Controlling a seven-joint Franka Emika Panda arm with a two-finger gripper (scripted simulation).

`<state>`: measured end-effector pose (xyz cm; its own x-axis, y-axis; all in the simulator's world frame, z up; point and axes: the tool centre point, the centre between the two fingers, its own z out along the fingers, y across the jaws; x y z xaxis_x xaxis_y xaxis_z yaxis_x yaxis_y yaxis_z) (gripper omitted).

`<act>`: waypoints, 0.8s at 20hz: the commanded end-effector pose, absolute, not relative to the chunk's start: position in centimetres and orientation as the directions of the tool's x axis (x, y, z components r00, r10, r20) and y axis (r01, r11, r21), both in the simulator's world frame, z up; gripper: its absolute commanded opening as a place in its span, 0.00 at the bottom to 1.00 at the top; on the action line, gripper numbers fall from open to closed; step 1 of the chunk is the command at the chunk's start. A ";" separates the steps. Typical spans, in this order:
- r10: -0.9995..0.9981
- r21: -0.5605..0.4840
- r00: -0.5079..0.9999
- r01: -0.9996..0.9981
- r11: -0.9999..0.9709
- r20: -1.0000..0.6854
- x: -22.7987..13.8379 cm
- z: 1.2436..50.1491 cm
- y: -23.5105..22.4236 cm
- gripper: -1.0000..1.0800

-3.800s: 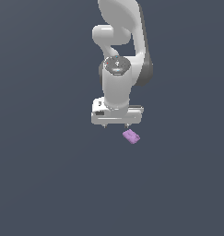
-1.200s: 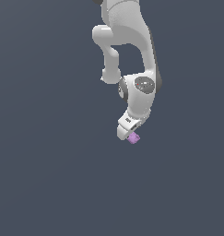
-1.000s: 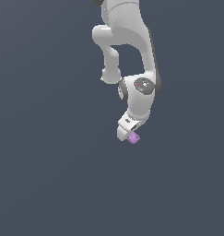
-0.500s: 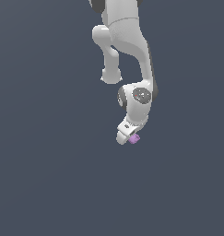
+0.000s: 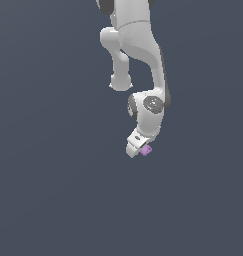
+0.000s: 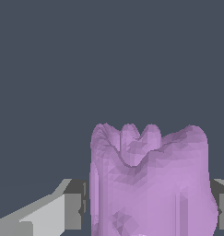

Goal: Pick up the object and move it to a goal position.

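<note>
Arm has swung further down and tilted since earlier; gripper (image 5: 141, 149) is open around the light-purple block (image 5: 146, 150); block mostly hidden, fingers (image 6: 72, 209) cut off.

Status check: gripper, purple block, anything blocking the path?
Gripper open around purple block. Block sits between the fingers, bumpy end pointing outward. Nothing else in either view; no obstruction seen.

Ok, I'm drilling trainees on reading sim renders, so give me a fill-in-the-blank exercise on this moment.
1. The pincer is open around a block coloured ____.
2. In the wrist view the block sits between two ____ fingers.
3. The arm is coloured ____.
4. In the exterior view the background is plain dark ____.

Missing words: purple; grey; white; grey
</note>
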<state>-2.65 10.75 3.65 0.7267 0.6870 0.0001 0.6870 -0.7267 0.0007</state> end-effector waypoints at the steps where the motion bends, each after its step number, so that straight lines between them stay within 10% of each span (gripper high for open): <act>1: 0.688 0.000 0.726 0.688 -0.726 0.000 -2.7 3.6 10.8 0.00; 16: 0.687 0.002 0.726 0.687 -0.726 0.000 -2.7 8.4 9.0 0.00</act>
<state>-2.70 9.41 7.36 0.7260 0.6877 -0.0007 0.6877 -0.7260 0.0006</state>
